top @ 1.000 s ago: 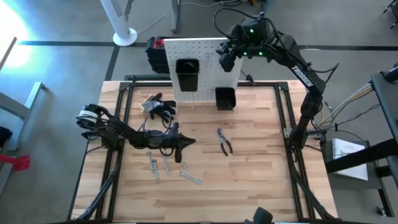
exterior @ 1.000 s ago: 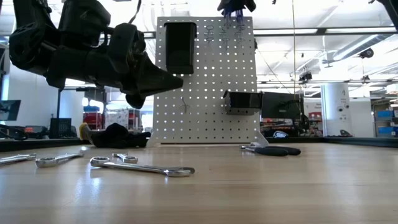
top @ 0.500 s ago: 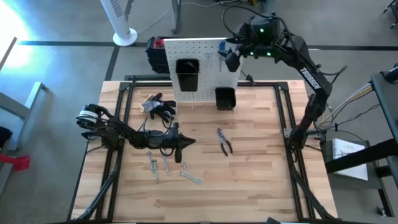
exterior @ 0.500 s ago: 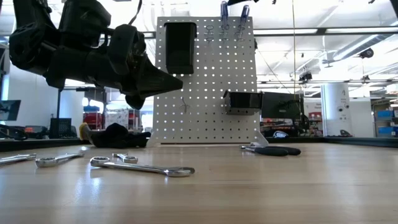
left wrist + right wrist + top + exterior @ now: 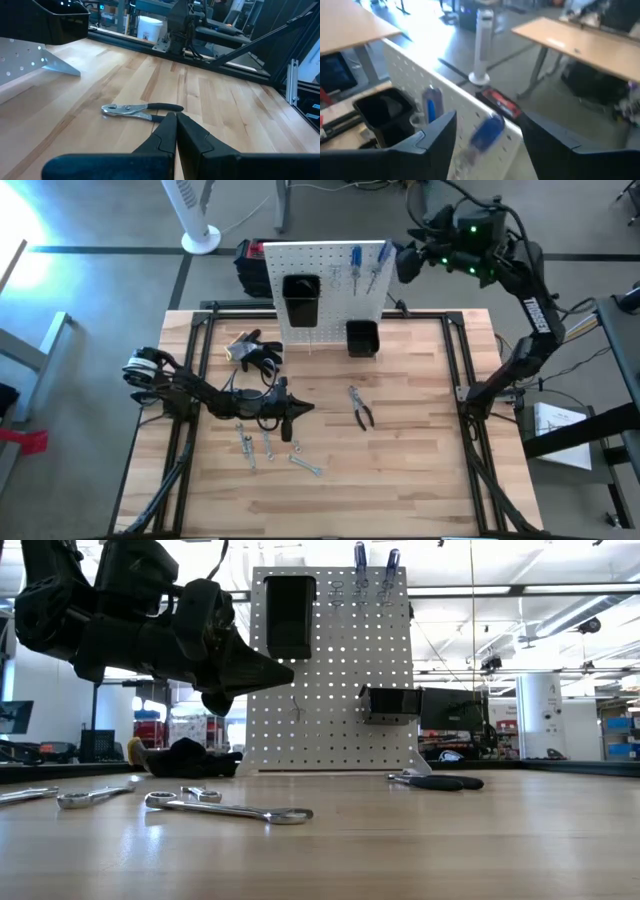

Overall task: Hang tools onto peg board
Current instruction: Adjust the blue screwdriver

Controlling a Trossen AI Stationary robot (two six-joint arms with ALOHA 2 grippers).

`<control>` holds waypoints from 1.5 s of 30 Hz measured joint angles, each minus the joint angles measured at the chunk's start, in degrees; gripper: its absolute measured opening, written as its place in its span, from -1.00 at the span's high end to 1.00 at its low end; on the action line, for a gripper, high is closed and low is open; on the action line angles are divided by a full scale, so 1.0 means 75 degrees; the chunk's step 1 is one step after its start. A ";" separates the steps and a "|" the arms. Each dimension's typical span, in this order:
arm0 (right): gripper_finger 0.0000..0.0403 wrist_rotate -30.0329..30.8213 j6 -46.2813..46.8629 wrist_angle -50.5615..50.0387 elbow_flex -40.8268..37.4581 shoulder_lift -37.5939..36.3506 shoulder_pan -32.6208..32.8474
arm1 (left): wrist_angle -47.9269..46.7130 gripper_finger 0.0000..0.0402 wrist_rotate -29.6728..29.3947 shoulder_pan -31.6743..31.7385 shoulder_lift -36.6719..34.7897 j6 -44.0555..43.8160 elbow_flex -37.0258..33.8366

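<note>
right hand [image 5: 408, 262] wide open, empty, beside peg board [image 5: 318, 280] with screwdrivers [image 5: 366, 268]

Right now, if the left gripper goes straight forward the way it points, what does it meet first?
Most likely the pliers: the left gripper, fingers shut, points at them across the bare table. It hovers higher, so it might pass above them.

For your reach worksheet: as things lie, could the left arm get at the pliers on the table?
Probably yes: the left pincer, shut, hovers beside the pliers, with only bare tabletop between them.
</note>
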 joint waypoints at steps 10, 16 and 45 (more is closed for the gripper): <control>0.29 0.0154 -0.0125 -0.0187 -0.0009 0.0596 -0.0287 | 0.0121 1.00 -0.0051 0.0000 -0.0002 0.0017 0.0000; 0.48 -0.0399 -0.0011 -0.0184 -0.0009 0.0776 -0.0785 | 0.0122 1.00 -0.0061 -0.0040 -0.0003 -0.0042 0.0000; 0.64 -0.1942 -0.0150 -0.0001 0.0008 0.0917 -0.0504 | 0.0125 1.00 -0.0064 -0.0032 -0.0003 0.0007 0.0000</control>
